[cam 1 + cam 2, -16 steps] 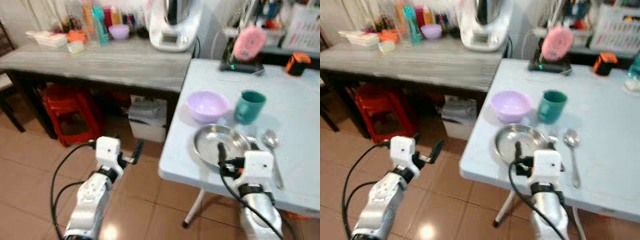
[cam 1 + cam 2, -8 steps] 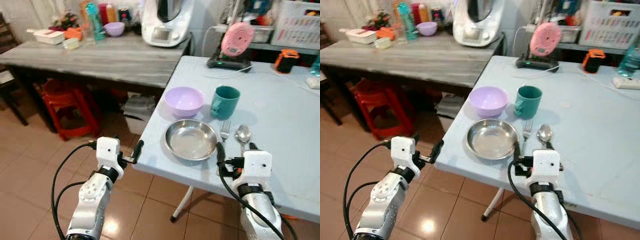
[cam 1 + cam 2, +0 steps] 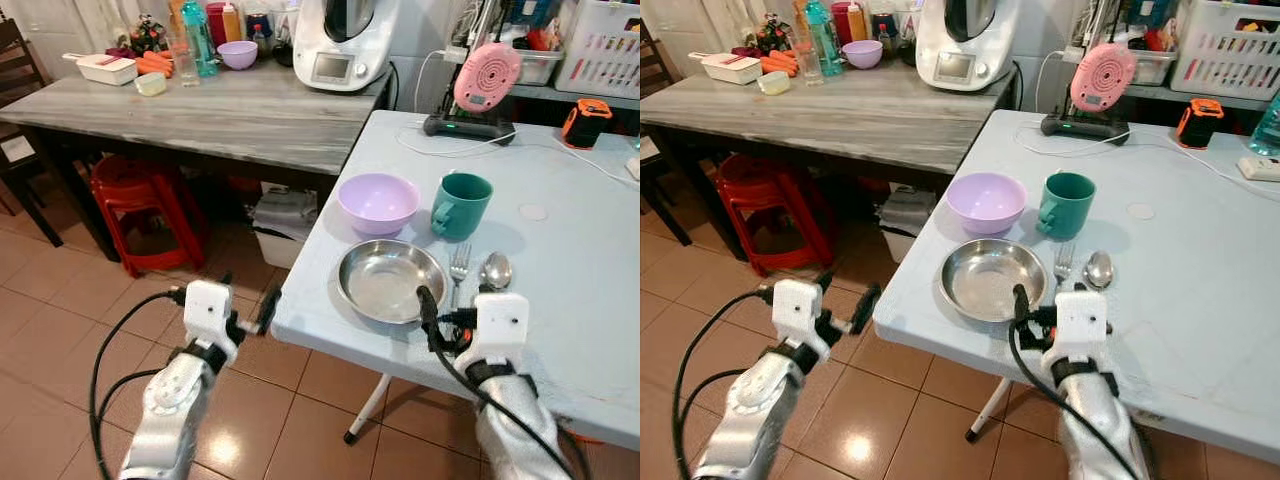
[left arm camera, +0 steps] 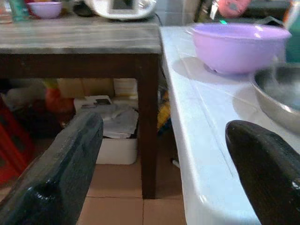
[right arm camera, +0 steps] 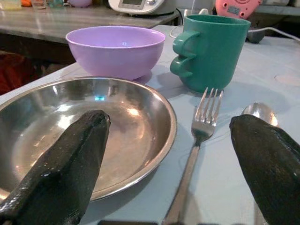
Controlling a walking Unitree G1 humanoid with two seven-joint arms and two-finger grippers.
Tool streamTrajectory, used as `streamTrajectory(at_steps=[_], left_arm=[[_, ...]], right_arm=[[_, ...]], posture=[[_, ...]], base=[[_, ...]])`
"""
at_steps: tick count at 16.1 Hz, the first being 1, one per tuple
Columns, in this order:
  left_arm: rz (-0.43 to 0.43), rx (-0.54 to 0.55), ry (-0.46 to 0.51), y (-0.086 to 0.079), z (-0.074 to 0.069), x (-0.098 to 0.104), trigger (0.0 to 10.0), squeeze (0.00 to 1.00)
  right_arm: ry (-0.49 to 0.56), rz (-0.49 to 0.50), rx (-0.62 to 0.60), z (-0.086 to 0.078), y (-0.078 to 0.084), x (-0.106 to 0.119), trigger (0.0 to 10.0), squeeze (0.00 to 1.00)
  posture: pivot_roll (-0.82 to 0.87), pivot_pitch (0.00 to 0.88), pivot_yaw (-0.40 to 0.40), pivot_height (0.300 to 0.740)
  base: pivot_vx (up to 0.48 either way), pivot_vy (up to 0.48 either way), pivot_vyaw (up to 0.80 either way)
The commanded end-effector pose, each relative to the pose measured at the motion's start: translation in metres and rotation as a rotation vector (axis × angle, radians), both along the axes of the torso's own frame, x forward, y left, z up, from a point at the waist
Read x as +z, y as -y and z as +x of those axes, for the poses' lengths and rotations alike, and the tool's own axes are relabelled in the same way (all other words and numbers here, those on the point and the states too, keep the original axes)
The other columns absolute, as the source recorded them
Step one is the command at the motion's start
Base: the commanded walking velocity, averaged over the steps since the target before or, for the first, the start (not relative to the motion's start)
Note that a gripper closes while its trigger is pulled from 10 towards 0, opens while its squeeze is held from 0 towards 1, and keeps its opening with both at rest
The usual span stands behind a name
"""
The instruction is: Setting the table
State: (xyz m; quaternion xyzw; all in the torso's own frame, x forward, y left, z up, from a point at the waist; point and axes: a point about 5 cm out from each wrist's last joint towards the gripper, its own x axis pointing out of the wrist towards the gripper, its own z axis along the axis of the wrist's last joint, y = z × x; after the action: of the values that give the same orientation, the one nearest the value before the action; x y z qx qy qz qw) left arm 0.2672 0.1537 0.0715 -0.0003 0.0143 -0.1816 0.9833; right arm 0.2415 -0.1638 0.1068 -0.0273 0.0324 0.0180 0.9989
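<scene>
Closer now, my camera had steadied; right hand (image 3: 455,318) hung spread, straddling the fork (image 5: 197,136), whose handle ran straight back toward it on the white table, beside the steel plate (image 3: 390,280).

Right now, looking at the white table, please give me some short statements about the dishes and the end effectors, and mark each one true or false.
1. The fork lies between the steel plate and the spoon. True.
2. The green mug stands inside the purple bowl. False: it stands beside the bowl, on the table.
3. The right end effector is open, empty, low over the table's near edge. True.
4. The left end effector holds the spoon. False: it is open, empty, beside the table's edge.
5. The plate holds food. False: it is empty.
</scene>
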Motion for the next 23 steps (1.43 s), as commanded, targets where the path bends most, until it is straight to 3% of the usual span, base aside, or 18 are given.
streamTrajectory(at_steps=[1, 5, 7, 8, 9, 10, 11, 15, 18, 23], left_arm=[[0.020, -0.018, 0.020, -0.003, 0.001, 0.003, 10.0, 0.00], [-0.001, -0.033, 0.037, 0.004, 0.005, 0.008, 10.0, 0.00], [-0.008, -0.109, 0.041, 0.013, -0.001, 0.008, 10.0, 0.00], [-0.005, -0.129, 0.038, 0.014, -0.002, 0.008, 10.0, 0.00], [-0.010, -0.139, 0.033, 0.014, -0.003, 0.007, 10.0, 0.00], [-0.022, -0.148, 0.028, 0.014, -0.002, 0.007, 10.0, 0.00], [-0.029, -0.152, 0.029, 0.014, -0.001, 0.008, 10.0, 0.00], [-0.050, -0.205, 0.022, 0.016, -0.003, 0.009, 10.0, 0.00], [-0.053, -0.209, 0.024, 0.017, -0.003, 0.009, 10.0, 0.00], [-0.052, -0.216, 0.026, 0.019, -0.001, 0.010, 10.0, 0.00]], right_arm=[[0.003, 0.033, 0.014, 0.003, 0.000, 0.006, 10.0, 0.00], [-0.044, 0.018, 0.009, 0.010, 0.004, 0.002, 10.0, 0.00], [-0.029, 0.100, 0.055, 0.012, 0.001, 0.004, 10.0, 0.00], [0.005, 0.035, 0.055, 0.013, 0.003, 0.007, 10.0, 0.00], [0.000, 0.040, 0.065, 0.014, 0.003, 0.007, 10.0, 0.00], [-0.045, 0.201, 0.096, 0.013, -0.001, 0.003, 10.0, 0.00], [-0.049, 0.168, 0.086, 0.013, -0.002, 0.000, 10.0, 0.00], [-0.124, 0.181, 0.030, 0.021, -0.004, -0.019, 10.0, 0.00], [-0.132, 0.166, -0.012, 0.027, 0.004, -0.021, 10.0, 0.00], [-0.124, 0.177, 0.016, 0.036, 0.001, -0.018, 10.0, 0.00]], posture=[[-0.09, 0.000, 0.048, 0.740], [-0.09, 0.000, 0.063, 0.740], [-0.09, 0.000, 0.075, 0.740], [-0.09, 0.000, 0.076, 0.740], [-0.09, 0.000, 0.074, 0.740], [-0.08, 0.000, 0.073, 0.740], [-0.08, 0.000, 0.072, 0.740], [-0.08, 0.000, 0.072, 0.740], [-0.08, 0.000, 0.079, 0.740], [-0.08, 0.000, 0.082, 0.740]], base=[[0.000, 0.000, 0.00], [0.000, 0.000, 0.00], [0.000, 0.000, 0.00], [0.000, 0.000, 0.00], [0.000, 0.000, 0.00], [0.000, 0.000, 0.00], [0.000, 0.000, 0.00], [0.000, 0.000, 0.00], [0.000, 0.000, 0.00], [0.000, 0.000, 0.00]])
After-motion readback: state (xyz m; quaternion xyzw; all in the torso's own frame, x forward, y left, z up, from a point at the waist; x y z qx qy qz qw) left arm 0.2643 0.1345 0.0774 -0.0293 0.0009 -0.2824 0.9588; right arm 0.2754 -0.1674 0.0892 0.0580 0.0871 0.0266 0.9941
